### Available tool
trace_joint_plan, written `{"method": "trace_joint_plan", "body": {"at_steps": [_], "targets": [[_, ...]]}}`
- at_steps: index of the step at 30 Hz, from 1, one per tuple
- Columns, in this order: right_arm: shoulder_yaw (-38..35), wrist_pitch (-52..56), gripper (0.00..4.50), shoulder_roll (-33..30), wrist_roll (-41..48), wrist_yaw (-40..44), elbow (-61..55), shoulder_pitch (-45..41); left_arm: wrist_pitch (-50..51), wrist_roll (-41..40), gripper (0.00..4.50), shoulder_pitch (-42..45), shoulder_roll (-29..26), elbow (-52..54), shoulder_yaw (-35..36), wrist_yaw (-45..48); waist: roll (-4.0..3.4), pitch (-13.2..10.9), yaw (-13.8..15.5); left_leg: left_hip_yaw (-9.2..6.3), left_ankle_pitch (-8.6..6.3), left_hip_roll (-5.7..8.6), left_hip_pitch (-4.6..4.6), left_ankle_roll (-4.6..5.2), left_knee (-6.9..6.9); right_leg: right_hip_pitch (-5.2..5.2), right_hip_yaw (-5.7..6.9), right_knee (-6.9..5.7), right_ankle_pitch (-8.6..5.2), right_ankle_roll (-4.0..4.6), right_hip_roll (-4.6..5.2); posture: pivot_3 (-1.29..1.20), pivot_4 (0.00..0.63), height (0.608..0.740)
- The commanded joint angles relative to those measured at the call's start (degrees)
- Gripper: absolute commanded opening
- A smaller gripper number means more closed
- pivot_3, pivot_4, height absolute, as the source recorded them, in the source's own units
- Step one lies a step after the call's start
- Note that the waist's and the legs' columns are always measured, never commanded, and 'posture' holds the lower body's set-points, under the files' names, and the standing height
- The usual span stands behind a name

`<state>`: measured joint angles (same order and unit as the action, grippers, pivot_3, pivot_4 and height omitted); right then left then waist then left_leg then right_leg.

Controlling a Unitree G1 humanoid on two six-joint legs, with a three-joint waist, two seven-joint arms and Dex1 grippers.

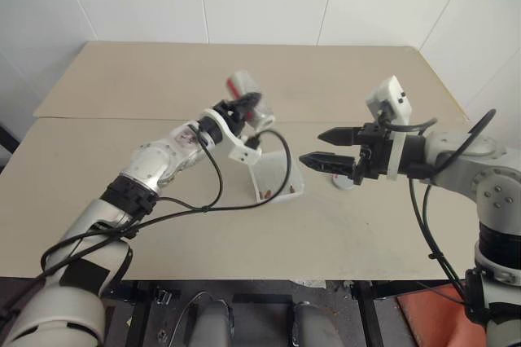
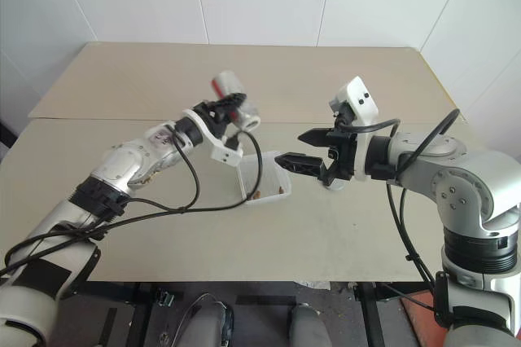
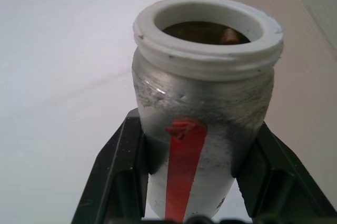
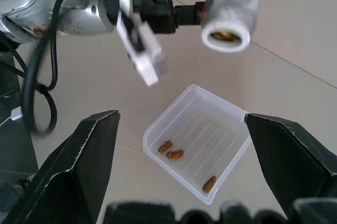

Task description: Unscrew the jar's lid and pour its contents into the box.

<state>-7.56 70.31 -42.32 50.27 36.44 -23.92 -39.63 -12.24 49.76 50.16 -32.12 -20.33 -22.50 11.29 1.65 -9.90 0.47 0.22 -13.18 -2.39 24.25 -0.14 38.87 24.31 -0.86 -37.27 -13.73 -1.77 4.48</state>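
Left claw (image 3: 184, 203) pinches the uncapped jar (image 3: 202, 103), tipped on its side above the box (image 4: 197, 142), where brown pieces (image 4: 175, 154) lie; right claw (image 1: 326, 148) hangs spread beside the box, the lid (image 1: 343, 182) under it on the surface (image 1: 342, 233).

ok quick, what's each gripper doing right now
left gripper: shut on the jar, lid off.
right gripper: open, holding nothing, above the box.

From the head we look forward and down over the tabletop (image 1: 342, 233) through two eyes sharing nearly one scene. Our left wrist camera sits close against the jar (image 3: 202, 113). Our right wrist camera looks down on the box (image 4: 197, 142), near, catching that jar too.
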Motion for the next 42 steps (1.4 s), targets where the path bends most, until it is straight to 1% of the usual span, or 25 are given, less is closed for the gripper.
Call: {"method": "trace_joint_plan", "body": {"at_steps": [1,2,3,5,7,10,13,16,18,20,21,22,23,24,27,30,32,34,37,39,40,42], "targets": [[-1.03,-2.37,4.44,-0.4,0.2,0.76,-0.19,-1.09,13.63,-16.78,1.87,-2.51,5.01,7.22,10.56,11.39,0.0,0.0,-0.01,-0.01,0.0,-0.01,0.01,0.0,0.03,0.0,0.01,-0.02,0.0,0.0,0.0,0.0,0.15,0.74],[-1.04,-2.56,4.44,-0.21,0.22,0.78,-0.15,-1.05,19.69,-21.88,1.87,-3.32,7.06,8.88,13.77,15.1,0.0,0.0,-0.01,-0.01,0.0,0.0,0.01,0.0,0.03,-0.02,0.01,-0.02,0.0,0.0,-0.01,0.0,0.15,0.74],[-1.04,-2.72,4.44,-0.1,0.24,0.8,-0.13,-1.02,23.89,-24.94,1.87,-3.79,8.31,10.13,15.79,17.43,0.0,0.0,0.06,-0.02,0.0,0.0,0.02,0.0,0.06,-0.02,0.02,-0.02,0.0,0.0,-0.01,0.0,0.15,0.74],[-1.33,-3.1,4.44,0.32,0.49,0.62,-0.19,-0.84,34.91,-32.29,1.87,-4.37,11.45,11.94,21.88,19.77,0.0,0.0,-0.03,-0.05,0.0,0.01,0.02,0.0,0.07,-0.05,0.04,0.02,0.0,-0.01,-0.02,0.0,0.15,0.74],[-1.63,-3.34,4.44,0.64,0.72,0.4,-0.24,-0.69,41.2,-38.18,1.87,-5.8,13.55,13.78,26.45,20.31,0.0,0.0,-0.22,-0.07,0.0,0.01,0.0,0.0,0.06,-0.06,0.04,0.02,0.0,-0.01,-0.03,0.0,0.15,0.74],[-2.12,-3.24,4.44,0.82,1.14,0.15,-0.36,-0.63,46.02,-42.92,1.87,-8.06,14.61,15.03,28.98,20.43,0.0,0.0,-0.68,-0.07,0.0,0.01,-0.04,0.0,0.06,-0.09,0.02,0.0,0.0,-0.01,-0.03,0.0,0.15,0.74],[-2.72,-3.15,4.44,0.83,1.69,-0.1,-0.62,-0.42,48.43,-47.57,1.87,-9.6,16.22,15.35,31.6,19.16,0.01,0.0,-0.69,-0.09,0.0,0.01,-0.06,0.0,0.07,-0.11,0.02,0.03,0.0,-0.01,-0.02,0.0,0.15,0.74],[-2.86,-2.82,4.44,0.84,2.19,-0.48,-0.81,-0.31,49.44,-50.55,1.87,-10.57,17.04,14.2,33.14,17.3,0.01,0.0,-0.65,-0.1,0.0,0.01,-0.05,0.0,0.06,-0.11,0.03,0.05,0.0,0.0,-0.02,0.0,0.15,0.74],[-2.81,-2.63,4.5,0.88,2.44,-0.66,-1.15,-0.1,48.44,-51.66,2.65,-11.8,16.99,13.54,33.2,16.74,0.01,0.0,-0.66,-0.1,0.0,0.02,-0.05,0.0,0.06,-0.12,0.03,0.05,0.0,-0.01,-0.02,0.0,0.15,0.74],[-2.93,-2.39,4.5,1.0,2.82,-0.96,-1.58,0.1,47.03,-52.55,3.17,-13.4,16.89,13.64,33.12,16.47,0.01,0.01,-0.65,-0.09,0.0,0.02,-0.07,0.0,0.05,-0.13,0.02,0.06,0.0,0.0,-0.01,0.0,0.15,0.74],[-3.04,-2.32,4.5,1.05,3.02,-1.12,-1.67,0.17,46.58,-52.59,3.54,-14.23,16.64,13.98,32.6,16.34,0.01,0.01,-0.65,-0.09,0.0,0.02,-0.08,0.0,0.05,-0.13,0.02,0.05,0.0,0.0,-0.01,0.0,0.15,0.74],[-3.12,-2.25,4.5,1.11,3.26,-1.37,-1.71,0.19,46.23,-52.66,3.82,-14.92,16.37,14.28,32.17,16.18,0.01,0.01,-0.69,-0.09,0.0,0.01,-0.08,0.0,0.05,-0.12,0.02,0.06,0.0,0.0,-0.01,0.0,0.15,0.74],[-3.19,-2.22,4.5,1.13,3.51,-1.61,-1.74,0.21,46.1,-52.74,4.22,-15.51,16.12,14.56,31.8,15.94,0.01,0.0,-0.7,-0.09,0.0,0.01,-0.08,0.0,0.05,-0.12,0.01,0.06,0.01,0.0,-0.02,0.0,0.15,0.74],[-3.19,-2.23,4.5,1.09,3.74,-1.81,-1.72,0.22,46.13,-53.0,4.49,-15.94,15.93,14.74,31.66,15.74,0.01,0.01,-0.68,-0.09,0.0,0.01,-0.08,0.0,0.05,-0.11,0.01,0.07,0.01,0.0,-0.02,0.0,0.15,0.74],[-3.25,-2.29,4.5,0.94,4.41,-2.41,-2.07,0.41,46.44,-53.6,4.49,-17.59,15.03,16.33,31.65,15.49,0.01,0.01,-0.66,-0.09,0.0,0.02,-0.09,0.0,0.05,-0.12,0.01,0.08,0.0,0.0,-0.02,0.0,0.15,0.74],[-3.35,-2.3,4.5,0.71,4.65,-2.69,-2.41,0.8,47.41,-53.88,4.49,-20.6,12.82,20.54,30.87,16.58,0.01,0.01,-0.84,-0.09,0.0,0.01,-0.08,0.0,0.03,-0.12,0.0,0.08,0.0,0.0,-0.02,0.0,0.15,0.74],[-3.54,-2.35,4.5,0.31,4.82,-2.86,-2.82,1.36,50.55,-57.21,4.49,-23.83,10.67,25.96,31.45,19.78,0.01,0.01,-1.01,-0.09,0.0,0.0,-0.08,0.0,0.0,-0.1,0.0,0.07,0.01,0.0,-0.02,0.0,0.15,0.74],[-3.99,-2.43,4.5,-0.36,5.0,-2.95,-3.12,2.34,55.97,-61.96,4.49,-28.33,6.48,33.06,32.67,24.52,0.0,0.01,-1.21,-0.08,0.0,-0.02,-0.08,0.0,0.0,-0.09,-0.01,0.07,0.01,0.0,-0.02,0.0,0.15,0.74],[-4.62,-2.65,4.5,-1.43,5.22,-2.68,-3.86,3.94,58.91,-66.07,4.49,-34.05,-0.22,40.06,34.64,29.37,0.0,0.01,-1.25,-0.05,0.0,-0.04,-0.14,0.0,0.0,-0.11,-0.04,0.12,0.0,0.01,-0.03,0.0,0.15,0.74],[-4.92,-3.15,4.5,-2.04,5.22,-2.28,-4.14,4.98,58.7,-69.3,4.49,-37.34,-4.38,42.74,37.49,33.12,0.0,0.01,-1.25,-0.04,0.0,-0.08,-0.22,0.0,-0.03,-0.14,-0.04,0.2,-0.01,0.02,-0.05,0.0,0.15,0.74],[-4.79,-3.86,4.5,-2.62,4.57,-1.85,-4.31,5.75,55.6,-70.42,4.49,-39.93,-7.4,43.09,39.66,36.94,0.0,0.01,-1.24,-0.03,0.0,-0.09,-0.23,0.0,-0.03,-0.15,-0.04,0.19,-0.01,0.02,-0.06,0.0,0.15,0.74],[-4.82,-5.9,4.5,-4.08,3.16,0.11,-3.83,7.41,49.59,-74.01,4.49,-44.41,-12.77,42.06,46.55,45.88,0.0,0.01,-1.32,0.01,-0.01,-0.1,-0.29,0.0,-0.07,-0.15,-0.07,0.2,-0.03,0.04,-0.07,0.0,0.15,0.74]]}}
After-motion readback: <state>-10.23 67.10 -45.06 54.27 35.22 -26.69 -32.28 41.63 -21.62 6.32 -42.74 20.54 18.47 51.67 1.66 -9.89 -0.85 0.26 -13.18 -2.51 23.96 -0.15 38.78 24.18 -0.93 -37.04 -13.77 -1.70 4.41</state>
